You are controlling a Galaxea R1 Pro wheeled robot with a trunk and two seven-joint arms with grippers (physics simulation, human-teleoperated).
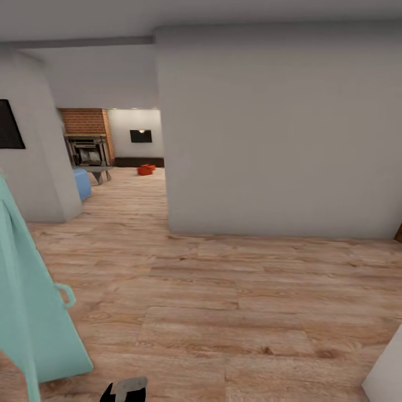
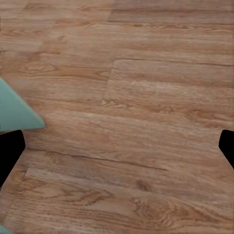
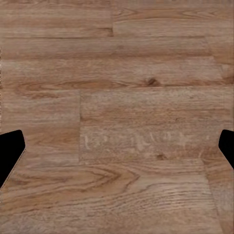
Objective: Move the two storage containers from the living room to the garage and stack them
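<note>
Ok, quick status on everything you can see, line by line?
Two storage containers: on the far living room floor, side by side, not picked up.
Left gripper: jaws wide apart, holding nothing, over the wood floor.
Right gripper: jaws wide apart, holding nothing.
Teal door: swung open.

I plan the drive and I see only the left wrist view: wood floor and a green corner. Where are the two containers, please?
Observer: In the head view the two storage containers sit far ahead on the wood floor, past the opening beside the big white wall.
Operator: What is near them?
Observer: A red brick fireplace stands left of them, and a black TV hangs on the far wall behind them.
Operator: And the right gripper?
Observer: The right wrist view shows its fingers wide apart over bare planks, holding nothing.
</note>
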